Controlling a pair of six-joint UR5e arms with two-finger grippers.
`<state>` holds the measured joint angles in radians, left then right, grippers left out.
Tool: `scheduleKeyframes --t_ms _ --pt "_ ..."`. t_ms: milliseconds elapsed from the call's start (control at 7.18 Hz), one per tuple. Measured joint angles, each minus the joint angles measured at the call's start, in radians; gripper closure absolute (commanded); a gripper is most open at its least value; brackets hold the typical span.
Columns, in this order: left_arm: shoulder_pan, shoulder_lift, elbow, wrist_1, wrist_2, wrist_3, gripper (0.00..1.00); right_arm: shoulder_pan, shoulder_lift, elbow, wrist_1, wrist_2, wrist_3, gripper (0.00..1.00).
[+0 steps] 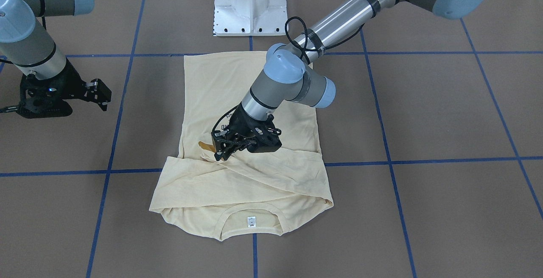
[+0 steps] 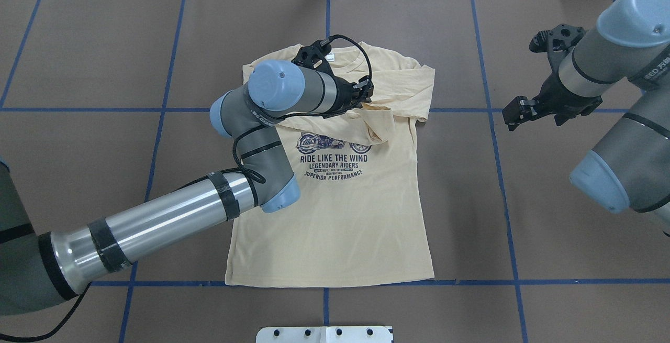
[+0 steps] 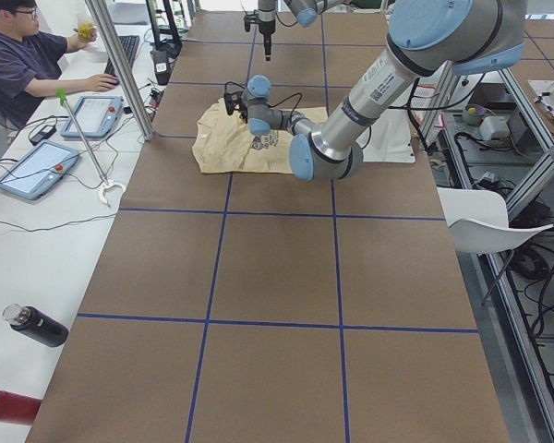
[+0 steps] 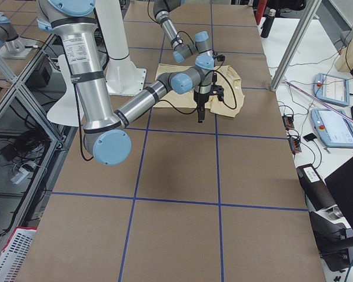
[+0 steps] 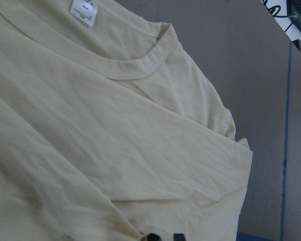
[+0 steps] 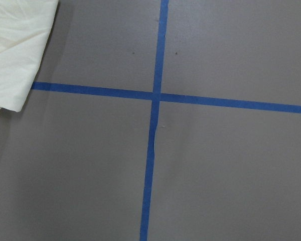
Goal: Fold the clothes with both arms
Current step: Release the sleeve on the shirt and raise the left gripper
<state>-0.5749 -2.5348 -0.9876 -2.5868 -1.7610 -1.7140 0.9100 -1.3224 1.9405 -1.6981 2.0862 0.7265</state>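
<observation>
Holds left gripper (image 1: 227,148) low over T-shirt's (image 1: 203,82) 2 crossed sleeves, likely settling the fold, right gripper (image 1: 102,95) aside off the cloth; left jaws nearly shut, cannot tell right's jaws.

Cream-yellow T-shirt (image 2: 340,228) lies flat, navy print (image 2: 331,162) up, sleeves (image 1: 254,176) crossed over the chest — left arm (image 2: 157,222) reaches over the crossing, right arm (image 2: 602,70) hangs well aside.

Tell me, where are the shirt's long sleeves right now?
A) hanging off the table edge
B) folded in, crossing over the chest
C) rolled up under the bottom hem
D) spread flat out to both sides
B: both sleeves lie crossed over the chest of the T-shirt, close to the neck tag.
</observation>
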Motion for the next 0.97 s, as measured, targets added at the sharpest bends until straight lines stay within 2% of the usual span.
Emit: scheduleKeyframes --t_ms 418,557,696,975 --pt "-0.045 0.106 -0.186 0.069 -0.071 0.002 0.00 -0.004 0.010 -0.006 0.000 0.000 0.003 0.00" --pt "-0.064 0.160 -0.278 0.105 -0.106 0.002 0.00 -0.013 0.022 -0.009 0.000 0.001 0.013 0.00" --pt "-0.078 0.232 -0.400 0.169 -0.141 0.005 0.00 -0.040 0.045 -0.009 0.003 0.001 0.059 0.00" --pt "-0.084 0.359 -0.643 0.389 -0.171 0.061 0.01 -0.142 0.097 -0.001 0.060 0.000 0.250 0.00"
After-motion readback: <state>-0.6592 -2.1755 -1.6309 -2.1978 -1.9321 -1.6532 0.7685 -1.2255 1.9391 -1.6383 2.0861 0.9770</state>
